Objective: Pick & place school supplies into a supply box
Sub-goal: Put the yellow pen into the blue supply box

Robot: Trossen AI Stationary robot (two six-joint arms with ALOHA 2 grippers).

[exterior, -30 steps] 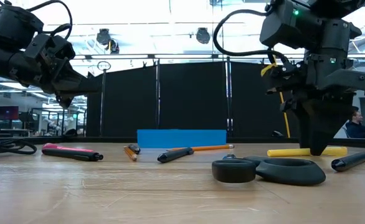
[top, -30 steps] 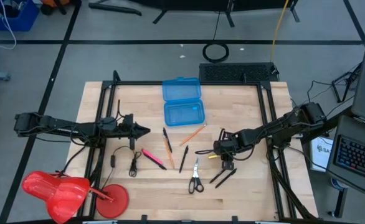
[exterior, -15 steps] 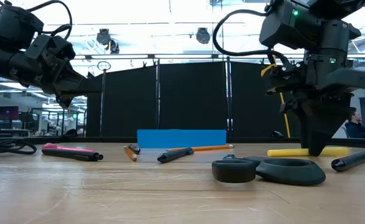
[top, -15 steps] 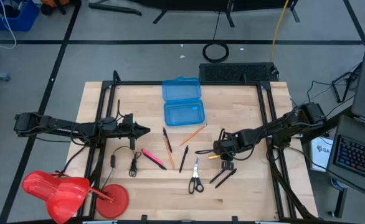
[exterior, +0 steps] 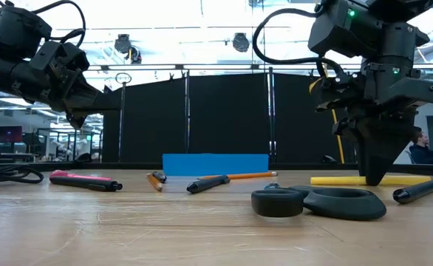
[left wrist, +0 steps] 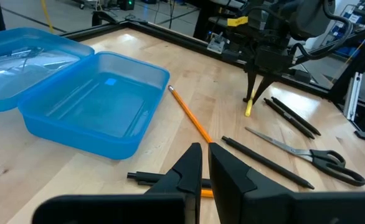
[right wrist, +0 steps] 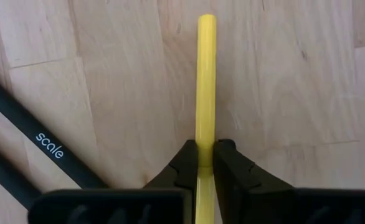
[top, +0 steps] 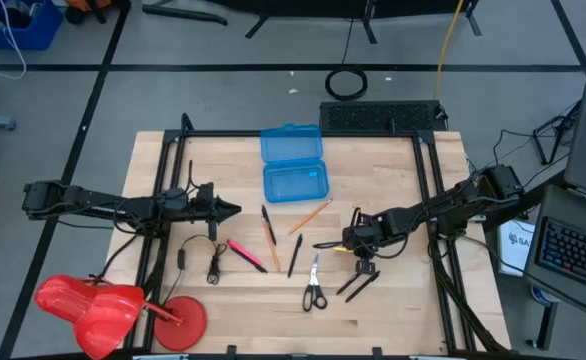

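- Box [top: 294,164] of blue plastic lies open on the table [top: 393,310], well beyond the tips of both grippers, its lid [top: 291,143] folded flat on the far side of its tray [top: 296,184].
- In the left wrist view the tray [left wrist: 89,106] shows a bare bottom with only a small blue label; nothing lies inside it.
- Right gripper [top: 354,251] points down at the table and pinches a yellow pen [right wrist: 204,81] between its fingers [right wrist: 185,163]; the pen runs straight ahead of them on the wood.
- Two black pens [top: 358,284] lie just beside that gripper, toward the near table edge; the right wrist view alone shows the word "scale" printed on one [right wrist: 39,140].
- Scissors [top: 314,284] rest near the right gripper, on the side toward the left arm.
- Left gripper [top: 229,210] hovers above the table with its fingers [left wrist: 184,169] pressed almost together, holding nothing.
- An orange pencil [left wrist: 189,116] lies ahead of the left gripper, beside the tray; a pink pen [top: 243,252] and further black pens [top: 295,254] lie between the two grippers.
- The low view shows the pen's yellow length [exterior: 349,180] flat on the table at the right gripper's tip, and a person [exterior: 423,148] seated in the room behind.
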